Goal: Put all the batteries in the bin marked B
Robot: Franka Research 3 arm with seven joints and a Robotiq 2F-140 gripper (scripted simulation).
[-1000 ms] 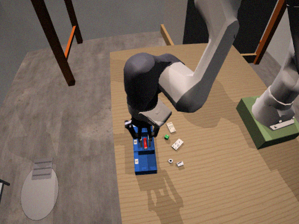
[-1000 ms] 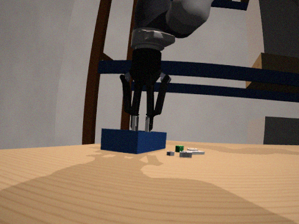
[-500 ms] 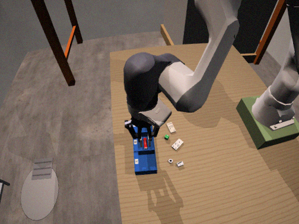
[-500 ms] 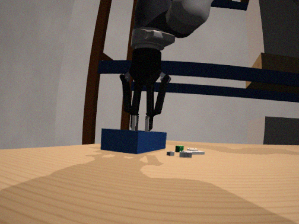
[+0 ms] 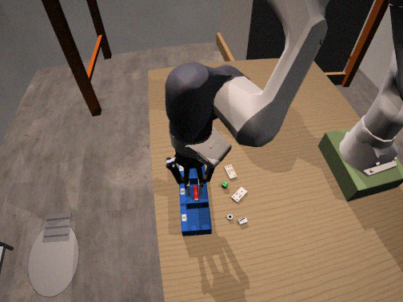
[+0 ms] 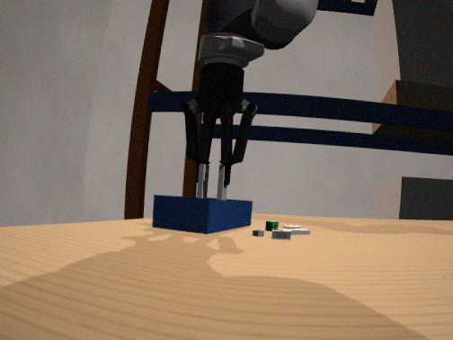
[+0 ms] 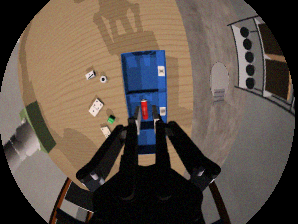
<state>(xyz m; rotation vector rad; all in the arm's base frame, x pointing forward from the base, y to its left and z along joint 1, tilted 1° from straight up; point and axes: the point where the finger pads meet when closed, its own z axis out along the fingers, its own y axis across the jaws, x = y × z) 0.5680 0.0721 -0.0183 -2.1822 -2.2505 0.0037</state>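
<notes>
I count two white dominoes [image 5: 230, 172] [image 7: 96, 107], one green die [image 5: 225, 184] [image 6: 271, 225] [image 7: 111, 119], one red battery [image 5: 196, 193] [image 7: 144, 110], and two more small white pieces [image 5: 242, 220] [image 6: 281, 234] [image 7: 90, 75], whose kind I can't make out. I see three blue bins [image 5: 196, 222] [image 6: 181, 214] [image 7: 143, 71] in one row.
</notes>
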